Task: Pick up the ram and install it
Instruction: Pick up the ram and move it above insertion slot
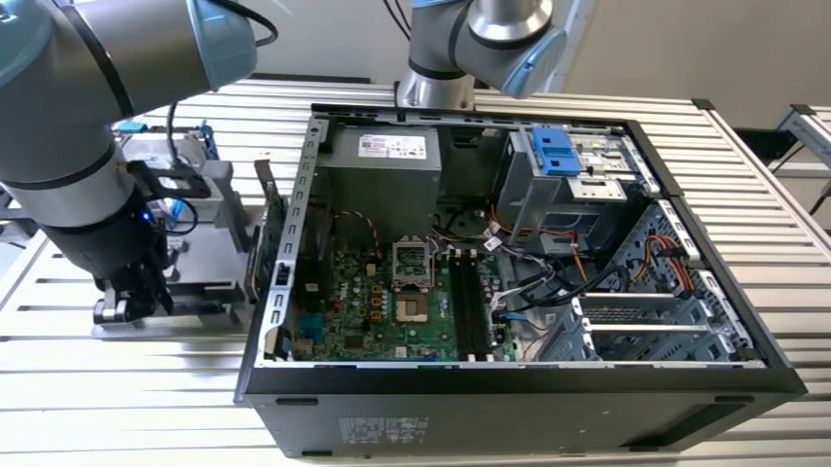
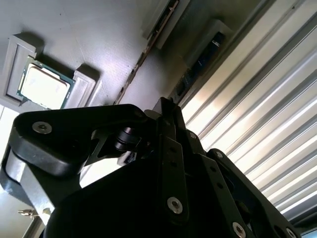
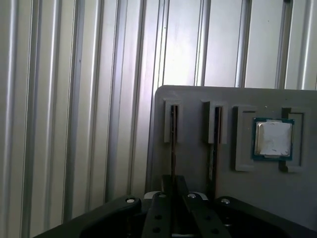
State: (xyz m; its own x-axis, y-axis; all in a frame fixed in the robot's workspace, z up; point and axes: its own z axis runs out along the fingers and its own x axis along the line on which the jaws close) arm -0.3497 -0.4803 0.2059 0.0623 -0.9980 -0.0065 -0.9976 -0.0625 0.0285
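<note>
Item: ram [image 3: 174, 141], on edge in a tray [image 3: 198, 99] slot. Tool [image 3: 173, 182] in line with it; I cannot tell its grip. I'd judge: stay centred, pull straight, no twist.

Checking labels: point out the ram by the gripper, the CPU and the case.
ram [image 3: 173, 141]: first wrist view, exposed edge.
CPU [image 3: 271, 139]: first wrist view, lid centre.
case [image 1: 493, 409]: exterior view, near wall.
</note>
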